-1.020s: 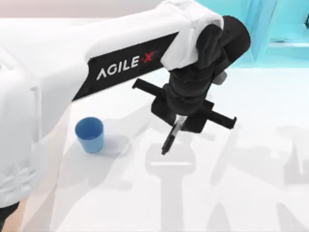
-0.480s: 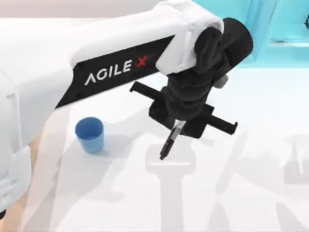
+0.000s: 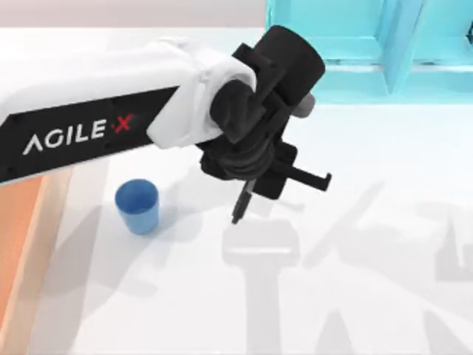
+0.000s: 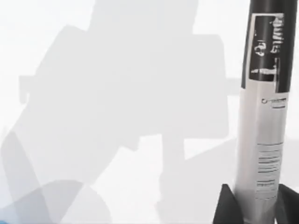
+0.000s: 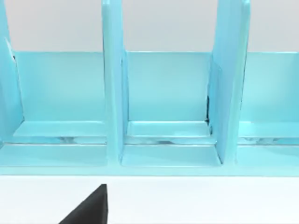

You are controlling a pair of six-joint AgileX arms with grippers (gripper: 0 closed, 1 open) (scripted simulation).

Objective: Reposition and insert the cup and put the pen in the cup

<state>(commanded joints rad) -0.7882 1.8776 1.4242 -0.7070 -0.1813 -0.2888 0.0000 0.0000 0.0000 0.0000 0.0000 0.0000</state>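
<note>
1. Cup first, since it sits farthest left: the small plain blue cylindrical plastic cup (image 3: 137, 206) stands upright on the white table (image 3: 369, 296), mouth up, near the top view's left side and beside an orange strip (image 3: 22, 251) at the table's edge.
2. My left arm reaches in from the left, and my left gripper (image 3: 247, 194) hangs above the table to the right of the cup, well apart from it.
3. That gripper is clamped on the slim black marker pen (image 3: 241, 207) with its whitish-grey labelled barrel (image 4: 264, 140); in the left wrist view the two dark fingertips (image 4: 229, 207) press the barrel from either side, and the pen points down and slightly leftward, clear of the table.
4. I judge the pen is not yet over the cup's mouth, so the carry is unfinished.
5. Risks from here: the pen hangs tilted, so its tip could strike the cup's rim and tip the light cup over; letting go short of the mouth would drop it on the table.
6. Farther right, a light-blue partitioned rack (image 3: 384, 52) lines the far edge; the right wrist view faces its compartments (image 5: 168, 102), and I cannot tell the state of my right gripper.
</note>
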